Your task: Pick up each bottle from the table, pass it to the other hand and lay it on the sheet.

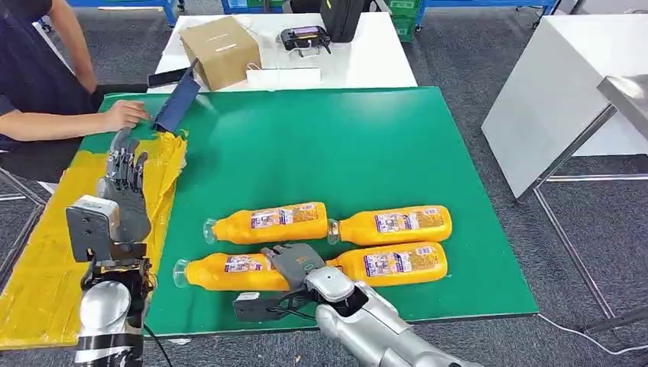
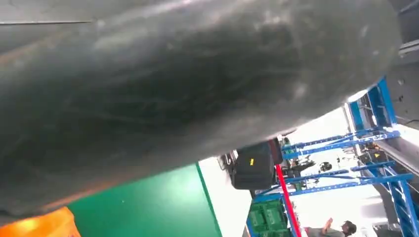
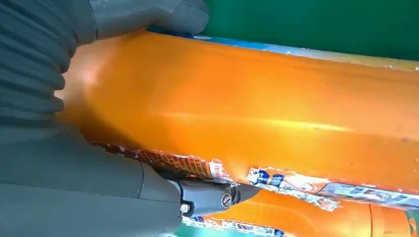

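Several orange bottles with clear caps lie on the green mat [image 1: 344,145]. The back pair are one at the left [image 1: 267,222] and one at the right [image 1: 393,223]; the front-right bottle [image 1: 393,262] lies beside my right hand. My right hand [image 1: 294,264] grips the front-left bottle [image 1: 221,271] around its body; the right wrist view shows this bottle [image 3: 257,98] between the thumb [image 3: 148,15] and the fingers [image 3: 202,196]. My left hand [image 1: 122,183] is raised over the yellow sheet [image 1: 46,252], fingers straight and apart, holding nothing.
A person sits at the left, one hand [image 1: 126,115] by a dark blue folder [image 1: 176,103] at the mat's back left corner. A cardboard box [image 1: 220,50] and a black device [image 1: 304,37] stand on the white table [image 1: 367,61] behind. Another white table [image 1: 565,84] stands at the right.
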`<state>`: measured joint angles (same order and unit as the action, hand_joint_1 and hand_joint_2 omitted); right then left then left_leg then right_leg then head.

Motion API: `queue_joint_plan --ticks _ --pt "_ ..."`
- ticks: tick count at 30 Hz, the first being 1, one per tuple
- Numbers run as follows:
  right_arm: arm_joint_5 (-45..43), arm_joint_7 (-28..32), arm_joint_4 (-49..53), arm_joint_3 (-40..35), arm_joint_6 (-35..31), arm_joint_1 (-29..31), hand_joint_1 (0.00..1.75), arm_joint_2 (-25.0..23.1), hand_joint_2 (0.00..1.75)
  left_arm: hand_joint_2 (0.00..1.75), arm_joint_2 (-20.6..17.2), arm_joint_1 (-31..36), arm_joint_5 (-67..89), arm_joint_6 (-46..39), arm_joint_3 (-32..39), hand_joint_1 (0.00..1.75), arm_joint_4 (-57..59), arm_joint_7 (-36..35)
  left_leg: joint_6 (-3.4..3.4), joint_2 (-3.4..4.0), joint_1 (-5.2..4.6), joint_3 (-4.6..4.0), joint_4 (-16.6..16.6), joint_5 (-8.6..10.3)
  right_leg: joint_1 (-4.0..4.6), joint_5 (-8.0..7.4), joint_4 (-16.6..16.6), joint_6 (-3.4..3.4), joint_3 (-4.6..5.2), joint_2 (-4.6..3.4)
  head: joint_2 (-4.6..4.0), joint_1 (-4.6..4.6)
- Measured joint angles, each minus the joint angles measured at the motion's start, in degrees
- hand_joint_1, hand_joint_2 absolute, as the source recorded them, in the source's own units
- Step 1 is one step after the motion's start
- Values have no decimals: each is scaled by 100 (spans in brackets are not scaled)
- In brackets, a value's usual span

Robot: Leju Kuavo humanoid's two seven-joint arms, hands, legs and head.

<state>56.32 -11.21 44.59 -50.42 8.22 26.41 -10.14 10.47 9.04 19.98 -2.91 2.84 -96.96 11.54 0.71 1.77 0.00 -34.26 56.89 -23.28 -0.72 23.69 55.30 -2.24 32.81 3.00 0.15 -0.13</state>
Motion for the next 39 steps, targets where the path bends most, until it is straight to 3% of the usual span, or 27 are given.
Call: queue_joint_plan --ticks 5,8,11,16,17,20,24,32,39 --pt "-195 77 -101 28 -44 60 175 -39 175 0 -4 31 -88 -118 7 0 75 7 0 1 1 0 0 0 0 0 0 0 0 0 0 2" --pt "-847 401 -33 272 -504 -14 175 -61 175 0 -4 31 -289 -429 59 0 72 85 0 -1 1 -1 0 0 1 0 1 0 -3 0 0 2" --pt "-1852 1034 736 812 -1091 -591 175 -33 175 0 -4 -83 -707 -662 179 0 -42 177 3 -5 1 -36 1 10 1 -9 5 -11 -40 1 0 7" --pt "-2142 1034 2189 1390 -1115 -1344 175 -39 175 0 2 -287 -874 -686 293 0 -234 203 6 -8 3 -92 3 21 8 -20 7 0 14 8 0 4" --pt "-2157 1032 2336 1458 -1115 -1405 175 -37 175 175 2 -296 -877 -688 304 0 -242 203 6 -8 3 -96 3 21 8 -20 7 0 16 8 0 4" --pt "-2162 1064 2566 1565 -1115 -1518 175 -35 175 175 2 -302 -881 -688 313 0 -273 203 6 -7 2 -104 3 20 8 -20 7 0 28 6 0 2" --pt "-2693 1550 3100 1795 -1224 -1824 175 -72 175 175 9 -417 -1225 -447 328 0 -334 87 6 -10 1 -110 3 20 7 -20 7 -1 32 9 0 2" --pt "-3202 1963 4947 2133 -1309 -2263 175 -98 175 175 55 -1043 -2562 796 210 0 -623 -123 5 -8 0 -124 3 15 7 -17 5 -1 48 7 0 4" --pt "-3364 2028 5176 2146 -1268 -2130 175 -112 175 175 -29 -1500 -3360 2169 -468 0 -787 -428 4 -8 0 -124 3 15 7 -18 5 -1 46 7 0 4"
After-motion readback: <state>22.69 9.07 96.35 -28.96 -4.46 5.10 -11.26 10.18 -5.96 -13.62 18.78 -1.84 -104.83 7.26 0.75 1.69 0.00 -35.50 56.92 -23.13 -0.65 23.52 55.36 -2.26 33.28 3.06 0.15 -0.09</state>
